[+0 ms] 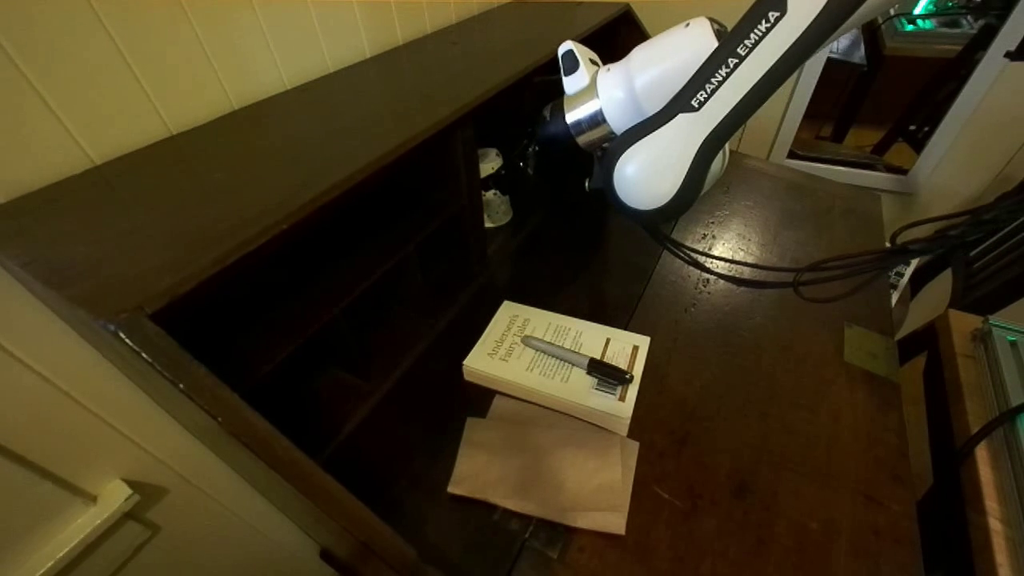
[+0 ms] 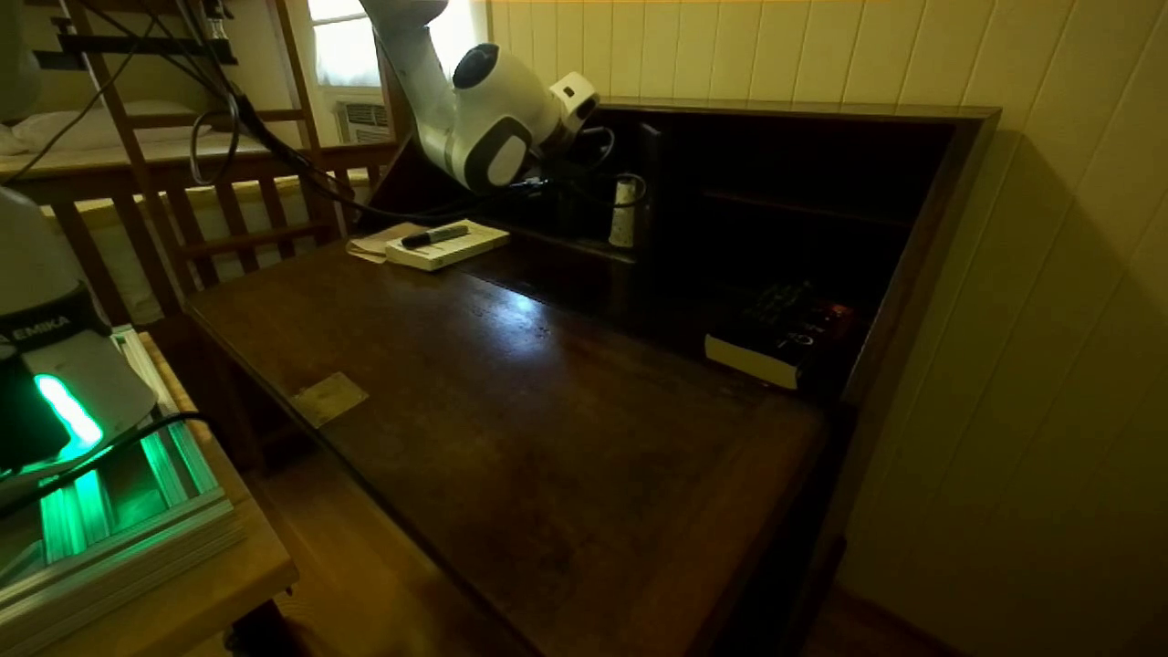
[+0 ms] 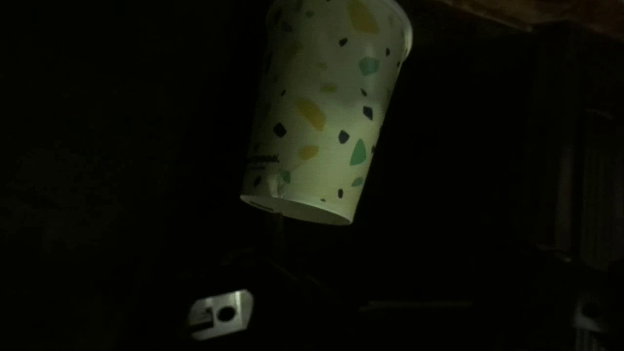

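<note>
The counter (image 2: pixel 511 411), dark brown wood, spans both exterior views, with a dim shelf (image 1: pixel 240 168) along its back against the wall. The white arm (image 1: pixel 664 104) reaches over it, wrist angled into the shelf near an upright divider (image 2: pixel 650 196); cables (image 1: pixel 752 272) hang below. At the arm's end is the tool (image 3: pixel 405 312), mostly lost in shadow in both exterior views. In the wrist view its fingers (image 3: pixel 242 312) enter along the lower edge, standing wide apart.

The dark book (image 2: pixel 757 360) lies flat at the shelf's far end in an exterior view, well apart from the tool. In both exterior views the pale book (image 1: pixel 544 376) and the paper (image 1: pixel 544 472) lie side by side on the counter.

The cup (image 3: pixel 321 122), white with coloured flecks, is just ahead of the tool. In the wrist view it sits above the brighter finger, clear of it and nearer to it than to the dim one at the right edge, its narrow end towards them. In both exterior views it stands beside the divider. Whether it touches other parts of the tool cannot be told.

The marker (image 1: pixel 572 357) lies across the pale book.
</note>
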### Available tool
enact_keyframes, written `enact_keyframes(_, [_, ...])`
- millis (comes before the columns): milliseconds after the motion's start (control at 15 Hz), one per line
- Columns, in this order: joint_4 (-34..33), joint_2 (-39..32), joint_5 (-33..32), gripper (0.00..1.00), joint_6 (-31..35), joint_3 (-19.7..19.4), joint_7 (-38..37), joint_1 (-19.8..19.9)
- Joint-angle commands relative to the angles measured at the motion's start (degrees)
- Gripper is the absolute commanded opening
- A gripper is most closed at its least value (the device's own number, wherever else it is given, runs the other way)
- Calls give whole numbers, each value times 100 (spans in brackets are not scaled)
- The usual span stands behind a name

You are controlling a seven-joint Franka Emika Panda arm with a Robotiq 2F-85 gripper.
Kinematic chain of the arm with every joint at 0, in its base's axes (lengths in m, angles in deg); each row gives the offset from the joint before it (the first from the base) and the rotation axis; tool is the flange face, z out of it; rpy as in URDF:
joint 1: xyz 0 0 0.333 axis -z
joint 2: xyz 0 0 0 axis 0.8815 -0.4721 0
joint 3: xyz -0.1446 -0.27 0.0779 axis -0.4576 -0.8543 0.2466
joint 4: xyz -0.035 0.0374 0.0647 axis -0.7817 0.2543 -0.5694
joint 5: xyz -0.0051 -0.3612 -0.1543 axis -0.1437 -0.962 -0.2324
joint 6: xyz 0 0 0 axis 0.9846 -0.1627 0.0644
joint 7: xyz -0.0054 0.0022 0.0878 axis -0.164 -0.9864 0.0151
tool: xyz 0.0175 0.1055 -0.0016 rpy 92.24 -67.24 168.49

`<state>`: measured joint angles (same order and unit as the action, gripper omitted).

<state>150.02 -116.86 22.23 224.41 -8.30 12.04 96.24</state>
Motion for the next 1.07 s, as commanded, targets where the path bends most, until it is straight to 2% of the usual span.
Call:
enact_keyframes(0, [-297, -281, -276, 100, 44, 194, -35, 114])
enact_keyframes(1000, [-664, -862, -532, 100, -179, 625, -113, 480])
